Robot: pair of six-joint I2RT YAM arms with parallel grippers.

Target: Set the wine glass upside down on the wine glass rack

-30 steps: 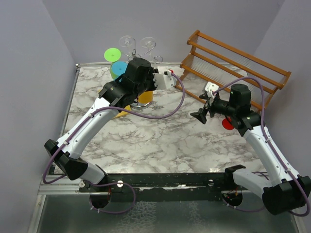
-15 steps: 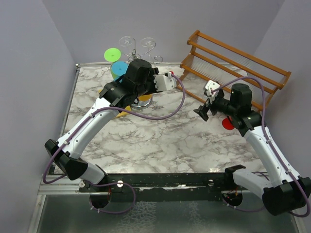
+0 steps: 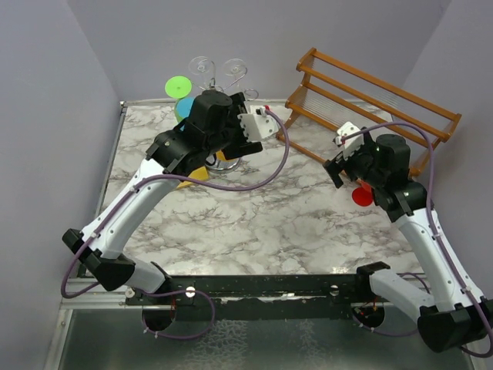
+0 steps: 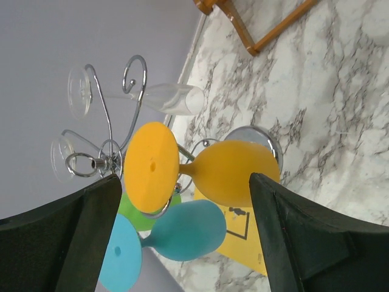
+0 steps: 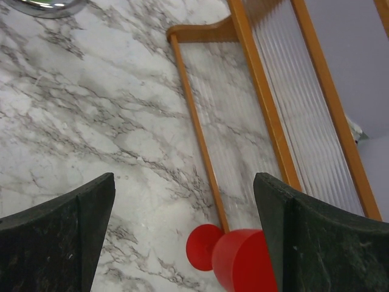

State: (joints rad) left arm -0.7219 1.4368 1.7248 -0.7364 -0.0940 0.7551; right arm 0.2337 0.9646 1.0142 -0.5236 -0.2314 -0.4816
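Left claw (image 4: 184, 182): jaws wide apart; nothing gripped
Yellow wine glass (image 4: 231, 173): between the left claw's two fingers, touching neither as far as I can see; its foot is caught in a curled arm of the rack and its bowl hangs toward the disc base, so it is upside down
Wine glass rack (image 4: 258, 137): straight ahead of the left claw, the chrome scrolls reaching out beyond the fingertips
Neighbours: a teal glass (image 4: 182, 231) hangs just beside the yellow one, nearer the claw's palm; a clear glass (image 4: 173, 99) hangs further out, past the fingertips
Right claw (image 5: 184, 182): jaws apart and empty; well apart from the chrome stand
Red glass (image 5: 240, 255): lying on the marble table (image 5: 91, 109) below the right claw, toward its right finger; just beside the wooden rack (image 5: 267, 103)
Step in hand: to my eye the letting-go; the yellow glass looks to be carried by the wire alone
Next move: draw the left claw straight back along its own line with the fingers kept spread; neither pad should brush bowl or foot; the teal glass sits close, and a nudge could swing either glass off its hook
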